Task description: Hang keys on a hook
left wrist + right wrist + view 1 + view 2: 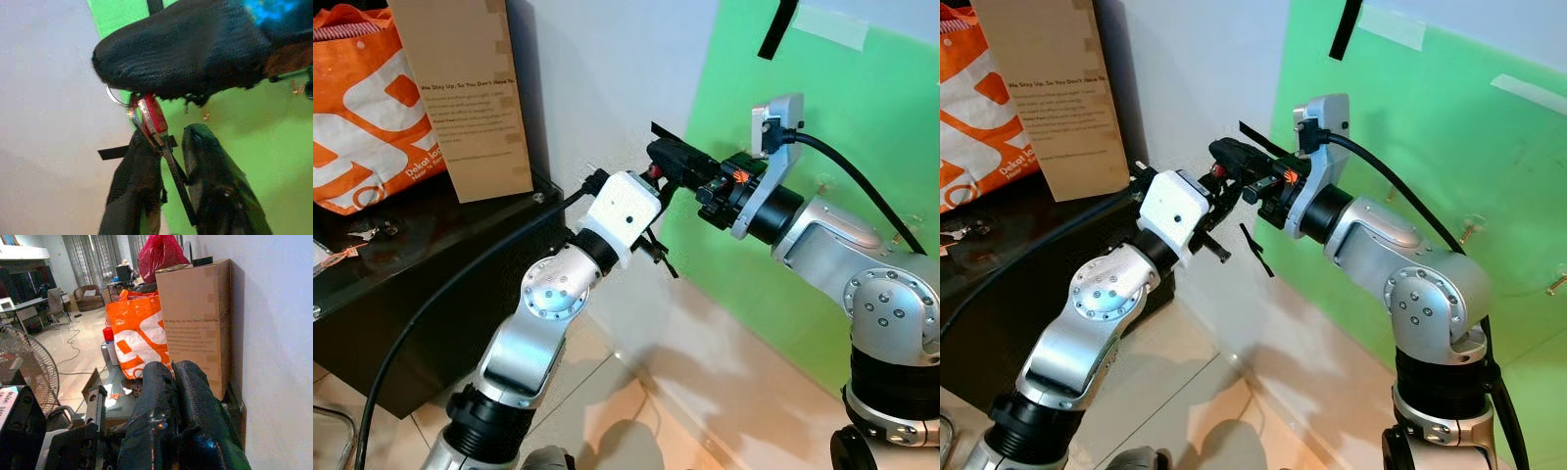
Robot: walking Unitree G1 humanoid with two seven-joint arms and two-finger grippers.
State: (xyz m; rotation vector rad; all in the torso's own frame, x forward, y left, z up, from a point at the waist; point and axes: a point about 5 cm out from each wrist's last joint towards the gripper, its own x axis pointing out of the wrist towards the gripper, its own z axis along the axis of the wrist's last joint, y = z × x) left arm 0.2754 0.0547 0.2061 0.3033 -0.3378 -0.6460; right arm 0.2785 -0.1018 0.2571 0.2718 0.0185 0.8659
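Both arms are raised in front of the white wall, at the edge of a green sheet (pixel 822 196) fixed to it, and the two pincers meet there tip to tip. The right pincer (pixel 1226 155) has its fingers pressed together, as the right wrist view shows, and they pinch the keys (pixel 151 115) (a red tag on a metal ring). The keys hang from its tip, just above the left pincer (pixel 171 142). The left pincer's fingers (pixel 134 191) stand a little spread, with a thin dark strip running down between them. Small hooks (pixel 206 116) sit on the green sheet, apart from the keys. To the robot's left stands a dark table (pixel 431 284), carrying a brown box (pixel 465 88) against the wall and an orange bag (pixel 362 117) beside it.
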